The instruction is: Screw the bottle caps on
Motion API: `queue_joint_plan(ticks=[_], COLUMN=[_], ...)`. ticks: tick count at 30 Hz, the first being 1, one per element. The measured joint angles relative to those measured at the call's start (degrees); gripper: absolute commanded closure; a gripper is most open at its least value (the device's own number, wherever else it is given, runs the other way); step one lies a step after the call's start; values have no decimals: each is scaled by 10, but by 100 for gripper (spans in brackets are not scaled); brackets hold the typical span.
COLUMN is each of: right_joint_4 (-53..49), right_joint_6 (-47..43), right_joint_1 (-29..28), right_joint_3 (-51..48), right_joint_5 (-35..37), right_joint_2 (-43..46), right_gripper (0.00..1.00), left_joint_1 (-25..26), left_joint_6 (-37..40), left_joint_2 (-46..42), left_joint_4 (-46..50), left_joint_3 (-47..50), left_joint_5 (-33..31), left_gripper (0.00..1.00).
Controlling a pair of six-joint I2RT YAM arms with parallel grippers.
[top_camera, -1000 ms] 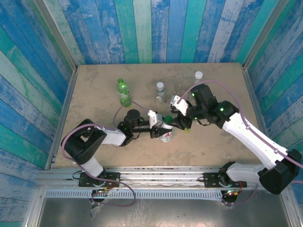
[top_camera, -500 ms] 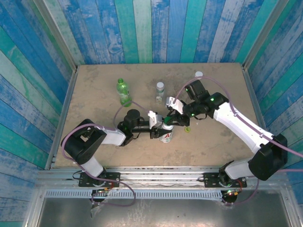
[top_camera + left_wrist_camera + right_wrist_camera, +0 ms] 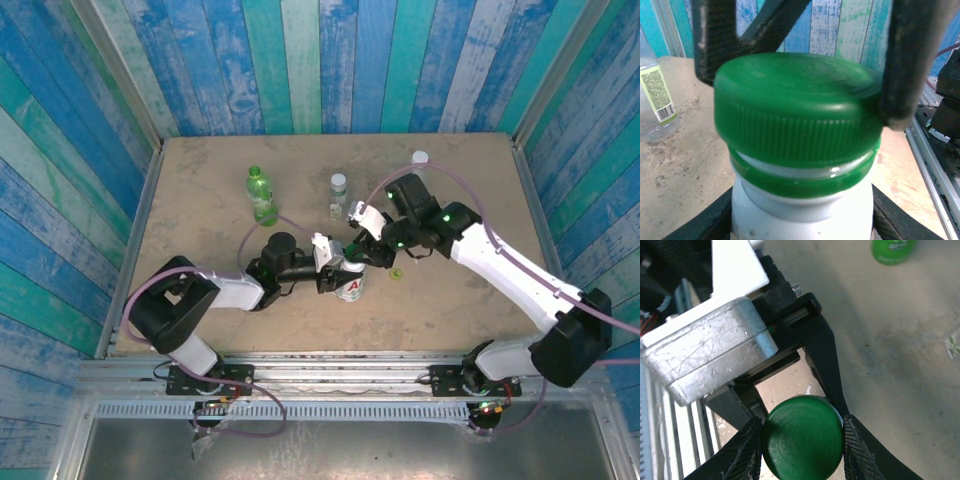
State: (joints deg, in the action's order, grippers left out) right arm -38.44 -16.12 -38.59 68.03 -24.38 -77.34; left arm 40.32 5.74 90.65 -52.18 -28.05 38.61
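The cap [image 3: 797, 115] is dark green and broad, with a ribbed skirt and a flat embossed top. It sits on the neck of the white bottle [image 3: 800, 210] just above a green collar ring. The bottle stands on the table [image 3: 200, 260] at about 6 o'clock from its middle. The right gripper [image 3: 802, 437] is clenched on the cap from both sides, and the left gripper [image 3: 338, 270] grasps the bottle's body below.
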Motion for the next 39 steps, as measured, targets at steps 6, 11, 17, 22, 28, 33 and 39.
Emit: queue_joint_plan(ticks=[6, 11, 17, 22, 28, 33, 39], right_joint_4=[2, -43, -68, -71, -59, -56, -62], right_joint_6=[223, 349, 354, 274, 100, -47, -134], right_joint_1=[-77, -122, -130, -122, -94, -69, -33], right_joint_3=[-1, 38, 53, 45, 30, 29, 53], right_joint_5=[168, 261, 279, 257, 198, 113, 67], right_joint_2=[16, -7, -12, 23, 78, 67, 0], right_gripper=[83, 74, 42, 30, 33, 37, 41], left_joint_1=[5, 7, 11, 4, 4, 3, 3], left_joint_6=[2, 9, 19, 26, 42, 60, 68], left_joint_2=[-11, -16, -21, -24, -24, -24, -24], left_joint_4=[21, 30, 35, 38, 39, 41, 43], left_joint_3=[-1, -1, -1, -1, -1, -1, -1], left_joint_5=[-18, -21, -41, -58, -40, -16, -3], left_gripper=[47, 47, 47, 47, 46, 46, 46])
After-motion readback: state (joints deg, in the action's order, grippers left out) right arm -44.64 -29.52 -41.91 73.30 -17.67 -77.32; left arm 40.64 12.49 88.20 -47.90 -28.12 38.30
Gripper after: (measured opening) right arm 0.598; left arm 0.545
